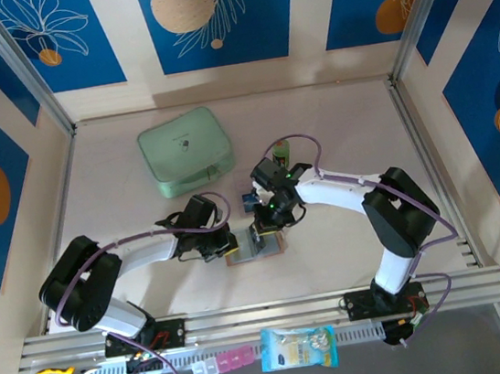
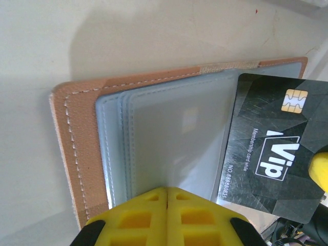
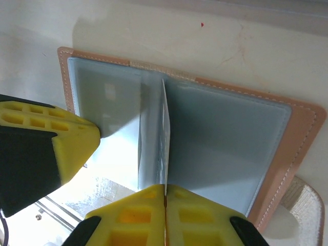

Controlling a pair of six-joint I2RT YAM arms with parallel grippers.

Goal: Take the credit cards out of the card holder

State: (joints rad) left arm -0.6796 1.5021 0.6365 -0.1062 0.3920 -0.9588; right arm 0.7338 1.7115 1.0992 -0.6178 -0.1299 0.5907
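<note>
My left claw (image 2: pixel 167 193): pressed together, pushing the card holder (image 2: pixel 77 138) down so it lies flat.
My right claw (image 3: pixel 165 189): pinching the black card (image 2: pixel 271 148), to pull it out.

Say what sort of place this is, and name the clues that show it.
Probably a robot lab work cell, not a home: a left arm and right arm bolted to a metal rail, and blue-patterned panels walling in the table.
</note>
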